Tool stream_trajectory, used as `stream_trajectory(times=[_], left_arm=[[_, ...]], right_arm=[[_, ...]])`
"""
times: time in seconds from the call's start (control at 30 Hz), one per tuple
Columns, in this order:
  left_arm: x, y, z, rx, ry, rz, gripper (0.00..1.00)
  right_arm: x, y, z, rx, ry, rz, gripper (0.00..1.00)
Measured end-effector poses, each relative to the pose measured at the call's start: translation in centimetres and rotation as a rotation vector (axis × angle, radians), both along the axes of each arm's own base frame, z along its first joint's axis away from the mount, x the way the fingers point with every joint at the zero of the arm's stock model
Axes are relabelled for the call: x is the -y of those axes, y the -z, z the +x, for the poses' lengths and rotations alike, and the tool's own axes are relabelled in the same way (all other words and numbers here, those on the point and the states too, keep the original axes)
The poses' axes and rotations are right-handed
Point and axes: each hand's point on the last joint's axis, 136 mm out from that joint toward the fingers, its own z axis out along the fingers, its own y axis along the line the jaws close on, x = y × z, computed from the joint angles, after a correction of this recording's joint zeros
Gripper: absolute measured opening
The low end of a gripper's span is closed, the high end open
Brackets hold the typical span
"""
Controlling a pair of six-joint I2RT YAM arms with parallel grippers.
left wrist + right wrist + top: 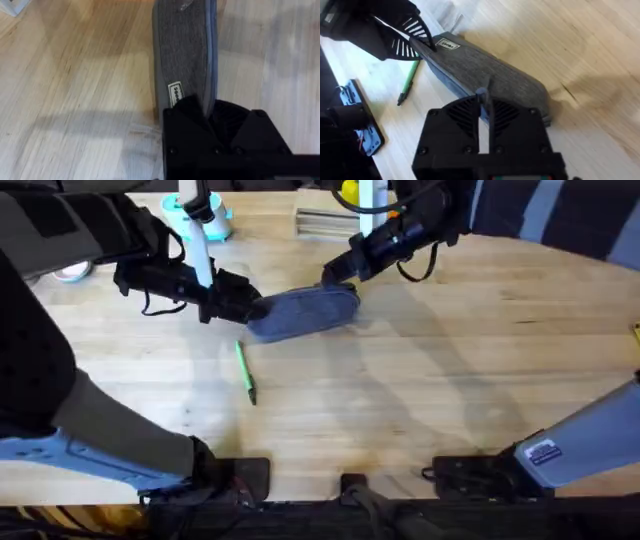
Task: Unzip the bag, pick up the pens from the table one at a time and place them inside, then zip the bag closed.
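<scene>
The grey-blue bag [300, 312] lies slanted on the table [450, 380], back of centre, with its zipper looking closed along its length. My left gripper [250, 306] is shut on the bag's left end, next to a small white label [175, 94]. At the bag's right end, my right gripper [336, 273] pinches a small zipper pull [481, 93]. In the right wrist view the bag [485, 75] stretches away toward the left gripper [420, 44]. One green pen [245, 372] with a dark tip lies on the table in front of the bag, also seen as the pen [407, 86].
A teal toy toaster [198, 218] stands at the back left, and a wooden block [325, 222] at the back centre with a yellow object [348, 190] behind it. A small white item [70, 272] sits at the far left. Bare wood spreads right of the bag.
</scene>
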Motion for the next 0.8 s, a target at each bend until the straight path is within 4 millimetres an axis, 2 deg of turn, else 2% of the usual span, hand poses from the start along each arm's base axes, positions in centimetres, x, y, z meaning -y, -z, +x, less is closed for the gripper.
stream_trajectory(times=[0.07, 0.13, 0.53, 0.8], left_arm=[[0.0, 0.0, 0.0, 0.001, 0.000, 0.000, 0.042], [0.0, 0.0, 0.0, 0.001, 0.000, 0.000, 0.042], [0.0, 0.0, 0.0, 0.001, 0.000, 0.000, 0.042], [0.0, 0.0, 0.1, 0.004, 0.000, 0.001, 0.042]], right_arm=[[0.0, 0.0, 0.0, 0.000, 0.000, 0.001, 0.047], [0.0, 0.0, 0.0, -0.001, -0.001, 0.001, 0.035], [-0.1, -0.1, -0.1, -0.023, 0.021, 0.009, 0.031], [-0.7, -1.9, 0.3, -0.073, 0.071, 0.063, 0.031]])
